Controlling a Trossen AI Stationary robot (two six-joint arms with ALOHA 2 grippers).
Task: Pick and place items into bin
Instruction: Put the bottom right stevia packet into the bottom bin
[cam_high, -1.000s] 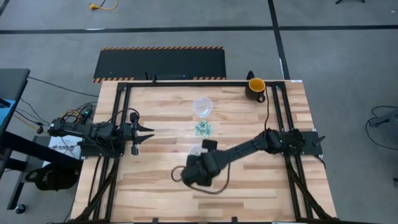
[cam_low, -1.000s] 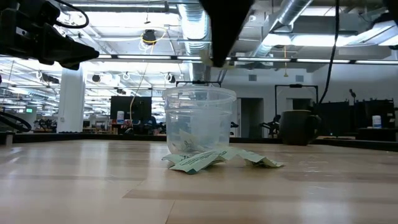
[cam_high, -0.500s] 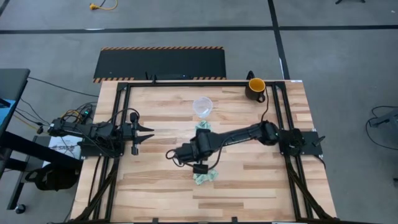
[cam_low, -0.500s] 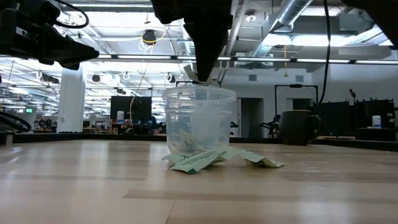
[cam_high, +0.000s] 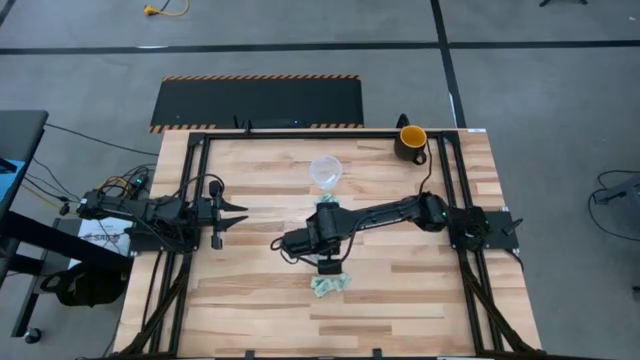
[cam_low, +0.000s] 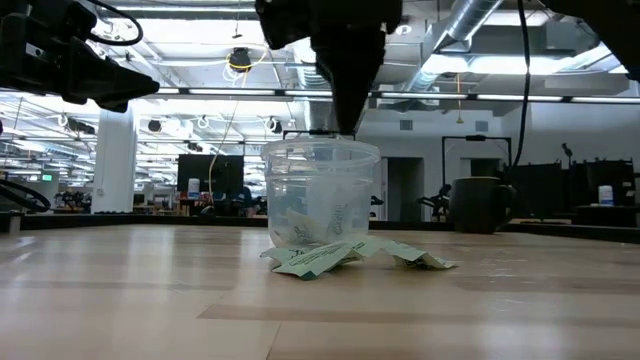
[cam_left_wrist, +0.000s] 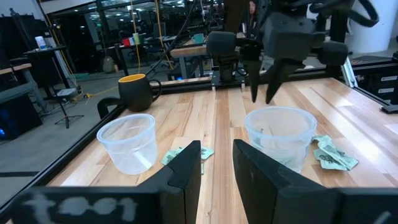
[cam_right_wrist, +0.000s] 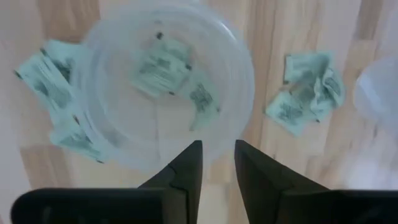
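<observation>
The items are small pale green packets. Some lie in a clear plastic cup, and one packet leans on its inner wall. More packets lie on the table on both sides of this cup. My right gripper hangs open straight above the cup's mouth, pointing down and holding nothing. My left gripper waits open at the table's left side.
A second clear cup stands toward the far edge and holds nothing that I can see. A yellow-and-dark mug sits at the far right corner. Dark frame rails run along the table's sides.
My right gripper swung from the near side toward the far edge and came over the cup with a packet at its fingertips. It then let go, and the packet dropped into the cup. The near pile of packets, covered by the arm before, now shows.
</observation>
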